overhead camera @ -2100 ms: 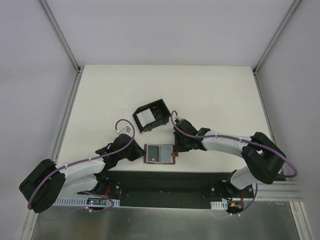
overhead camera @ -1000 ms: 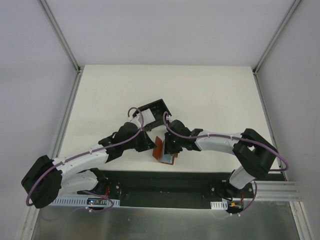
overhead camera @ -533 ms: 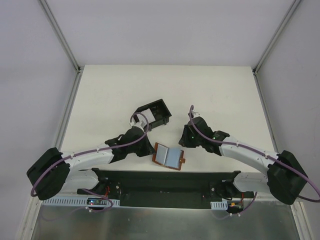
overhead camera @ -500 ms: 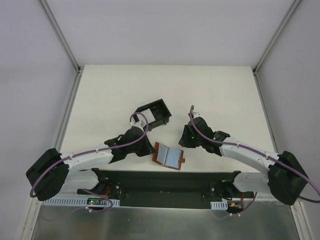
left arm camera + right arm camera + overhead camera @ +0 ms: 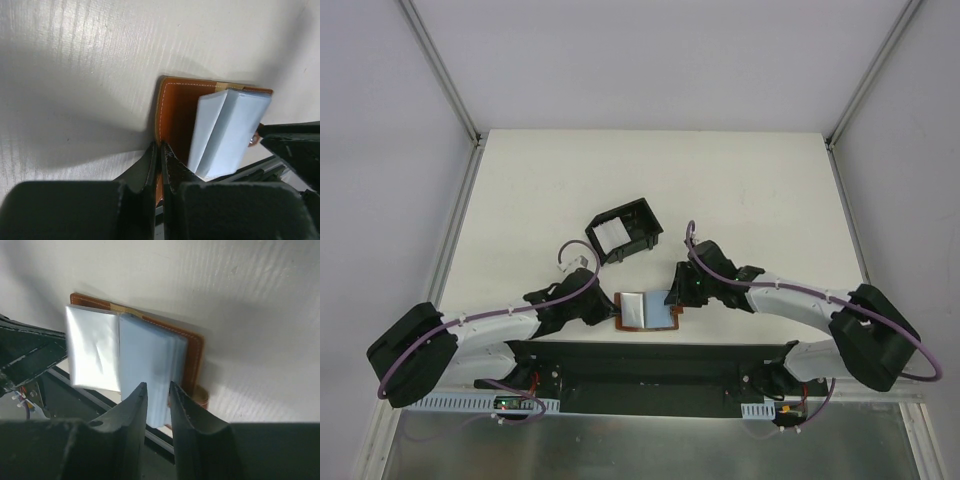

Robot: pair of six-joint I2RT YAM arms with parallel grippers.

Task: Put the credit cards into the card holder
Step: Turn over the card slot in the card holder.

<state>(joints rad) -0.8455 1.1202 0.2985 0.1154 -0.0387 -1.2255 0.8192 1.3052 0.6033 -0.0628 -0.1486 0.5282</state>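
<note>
The brown wallet (image 5: 623, 303) lies open near the table's front edge, with pale blue-grey credit cards (image 5: 660, 311) stacked on its right half. My left gripper (image 5: 608, 309) is shut on the wallet's left edge (image 5: 161, 131); the cards (image 5: 227, 127) fan up beside it. My right gripper (image 5: 673, 298) hovers at the wallet's right side. Its jaws stand a narrow gap apart (image 5: 158, 390), with the edge of the card stack (image 5: 150, 357) showing between them. The black card holder (image 5: 638, 222) stands behind with a white card (image 5: 610, 237) in it.
A black mounting rail (image 5: 650, 362) runs just beyond the table's front edge, right beside the wallet. A silvery clear sleeve (image 5: 92, 347) covers the wallet's left half. A brown snap tab (image 5: 200, 396) sticks out at its right. Metal frame posts stand at the back corners.
The wallet has gone from tilted to lying flatter and squarer to the front edge. My left gripper stayed at the wallet's left edge. My right gripper rose a little at its right side.
</note>
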